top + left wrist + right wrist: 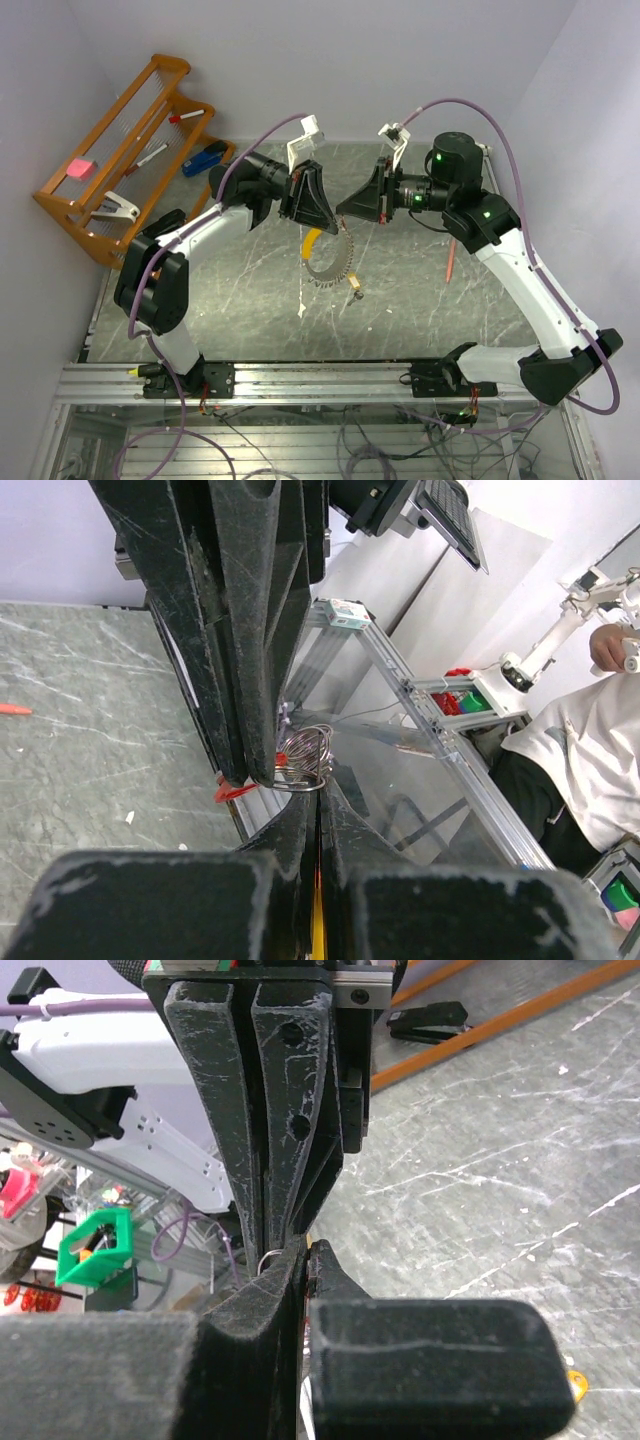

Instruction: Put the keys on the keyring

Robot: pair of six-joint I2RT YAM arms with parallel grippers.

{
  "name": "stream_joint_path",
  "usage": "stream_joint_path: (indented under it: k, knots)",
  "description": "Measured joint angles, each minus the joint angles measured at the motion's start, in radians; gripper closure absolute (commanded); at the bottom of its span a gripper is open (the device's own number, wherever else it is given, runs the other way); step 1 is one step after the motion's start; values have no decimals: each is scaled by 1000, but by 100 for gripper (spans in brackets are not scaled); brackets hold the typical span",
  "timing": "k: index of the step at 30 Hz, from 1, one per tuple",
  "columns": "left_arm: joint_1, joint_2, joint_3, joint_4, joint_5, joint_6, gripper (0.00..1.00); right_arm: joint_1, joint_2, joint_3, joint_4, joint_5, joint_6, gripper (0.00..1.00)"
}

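Note:
Above the middle of the table my left gripper point(328, 222) and right gripper point(343, 212) meet tip to tip, both shut. The keyring point(330, 262) hangs below them as a silvery coiled fan with a curved yellow tag point(312, 240). A key point(354, 290) with a yellow head lies on the table below it. In the left wrist view my left gripper point(320, 802) is shut on the keyring's wire, with a wire loop point(305, 762) just past its tips. A red key head point(236, 791) pokes out beside the right gripper's fingers point(250, 680). My right gripper point(308, 1252) shows a thin red sliver between its shut jaws.
An orange wooden rack point(75, 205) leans at the back left, holding markers, a blue stapler point(205, 158) and a white clip point(118, 207). A thin red stick point(451, 262) lies on the marble table right of centre. An aluminium rail point(300, 380) runs along the near edge.

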Motion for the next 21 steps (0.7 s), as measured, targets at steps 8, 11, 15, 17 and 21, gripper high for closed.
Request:
stream_joint_path:
  k: [8, 11, 15, 17, 21]
  knots:
    - [3, 0, 29, 0, 0, 1, 93, 0, -6, 5, 0, 20, 39, 100]
    - [5, 0, 33, 0, 0, 1, 93, -1, -6, 6, -5, 27, 50, 100]
    - [9, 0, 41, 0, 0, 2, 93, -1, -6, 13, -15, 35, 63, 100]
    - [10, 0, 43, 0, 0, 2, 93, -1, -5, 18, -23, 37, 69, 100]
    - [15, 0, 55, 0, 0, 2, 93, -4, 5, 31, -37, 36, 95, 100]
